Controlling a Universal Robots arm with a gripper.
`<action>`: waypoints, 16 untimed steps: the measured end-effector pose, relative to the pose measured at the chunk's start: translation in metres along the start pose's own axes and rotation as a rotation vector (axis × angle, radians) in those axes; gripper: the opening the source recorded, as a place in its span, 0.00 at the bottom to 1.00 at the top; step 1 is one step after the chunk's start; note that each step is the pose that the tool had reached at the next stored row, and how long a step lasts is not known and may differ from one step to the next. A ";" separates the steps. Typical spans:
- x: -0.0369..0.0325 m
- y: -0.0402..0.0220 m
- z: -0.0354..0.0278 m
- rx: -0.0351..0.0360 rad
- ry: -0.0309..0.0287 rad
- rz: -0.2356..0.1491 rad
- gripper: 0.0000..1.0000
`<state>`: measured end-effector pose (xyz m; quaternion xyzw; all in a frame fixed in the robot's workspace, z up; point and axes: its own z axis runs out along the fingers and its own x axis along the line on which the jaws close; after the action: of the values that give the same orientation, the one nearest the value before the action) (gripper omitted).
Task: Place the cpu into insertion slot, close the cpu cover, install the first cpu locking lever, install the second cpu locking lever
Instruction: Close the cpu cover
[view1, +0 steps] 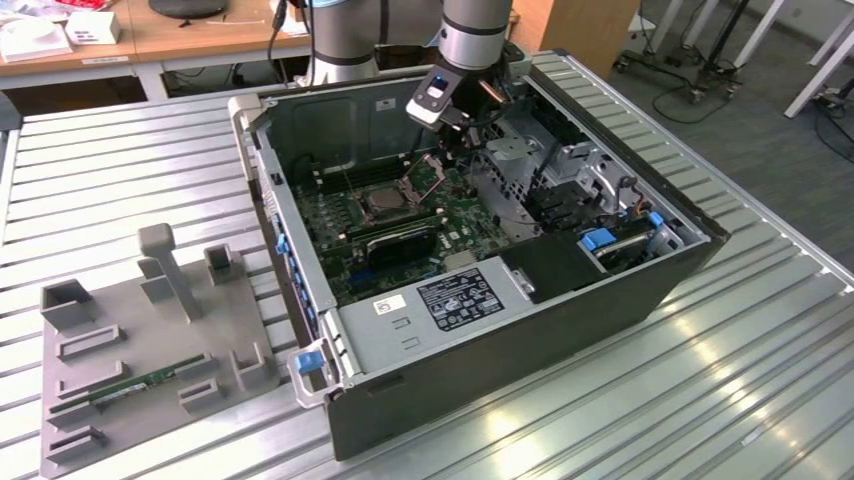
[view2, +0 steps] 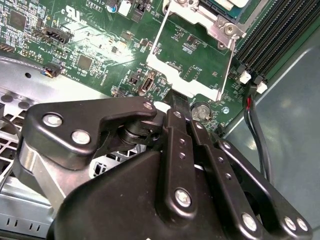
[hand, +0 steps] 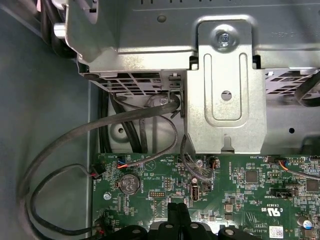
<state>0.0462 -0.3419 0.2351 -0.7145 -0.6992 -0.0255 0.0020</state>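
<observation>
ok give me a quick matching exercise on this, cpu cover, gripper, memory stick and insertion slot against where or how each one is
1 cpu cover
2 gripper
3 memory stick
4 insertion slot

A lying on the grey tray
B set in the green board
C swung up open
D at the cover's edge

Pairs: 1-C, 2-D, 3-A, 4-B
</observation>
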 end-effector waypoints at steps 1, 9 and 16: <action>0.0000 -0.0001 0.0000 0.0000 0.0000 0.000 0.11; -0.0001 -0.0029 -0.0001 0.0000 0.0000 0.000 0.11; -0.0001 -0.0052 -0.0002 0.0000 0.0000 0.000 0.11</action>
<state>0.0409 -0.3419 0.2351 -0.7146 -0.6991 -0.0255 0.0020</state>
